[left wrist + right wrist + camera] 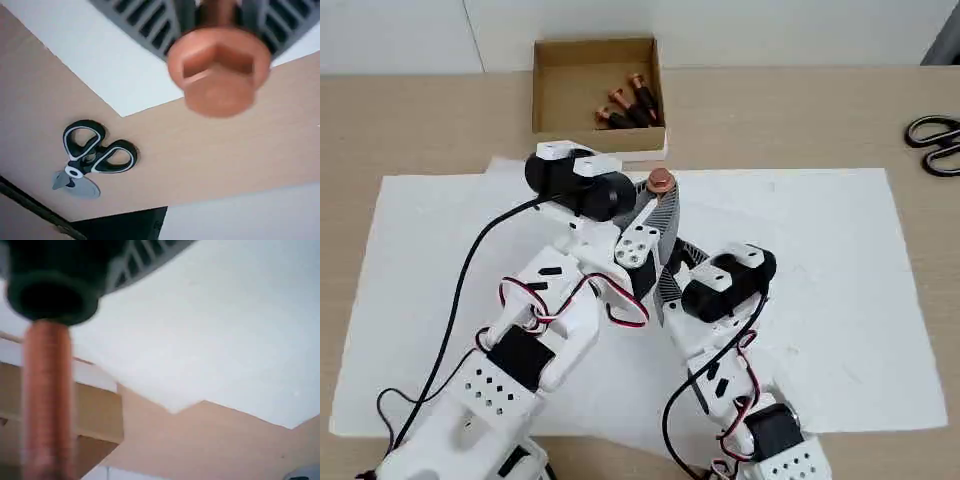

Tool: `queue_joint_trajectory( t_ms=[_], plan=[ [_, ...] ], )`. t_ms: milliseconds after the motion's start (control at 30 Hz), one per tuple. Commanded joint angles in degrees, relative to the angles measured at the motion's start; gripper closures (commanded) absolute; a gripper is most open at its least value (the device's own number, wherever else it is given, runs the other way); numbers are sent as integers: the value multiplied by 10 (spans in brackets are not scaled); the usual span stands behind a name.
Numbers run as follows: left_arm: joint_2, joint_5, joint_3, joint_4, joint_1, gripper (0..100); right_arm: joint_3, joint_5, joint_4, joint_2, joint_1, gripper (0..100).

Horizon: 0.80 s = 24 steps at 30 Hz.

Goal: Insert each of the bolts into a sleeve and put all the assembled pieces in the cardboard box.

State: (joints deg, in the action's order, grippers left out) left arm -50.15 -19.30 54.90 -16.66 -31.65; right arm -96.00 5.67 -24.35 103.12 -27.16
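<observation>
The counter carries a white sheet over most of its middle. An open box sits at the far edge, and black-handled scissors lie at the right edge. Three assembled pieces rest in the box's near right corner. Just off the box's near wall, the left pincer pinches a copper bolt behind its head. The right pincer grips a dark sleeve with the bolt's thread still outside it.
</observation>
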Motion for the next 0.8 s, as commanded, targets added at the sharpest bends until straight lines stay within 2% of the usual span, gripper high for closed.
queue_joint_trajectory(
  t_ms=[0,133,200,300,767],
  plan=[
    [-18,-2,-7,11,-4,994,-4,5,-1,9,-2,995],
    [-18,4,-54,-71,4,994,-4,5,-1,9,-2,995],
    [-17,55,-80,-105,8,993,-4,5,-1,9,-1,995],
    [-16,92,-88,-109,7,994,-4,5,-1,9,-1,995],
    [47,62,-153,-118,6,994,-4,5,-1,9,-1,995]
  ],
)
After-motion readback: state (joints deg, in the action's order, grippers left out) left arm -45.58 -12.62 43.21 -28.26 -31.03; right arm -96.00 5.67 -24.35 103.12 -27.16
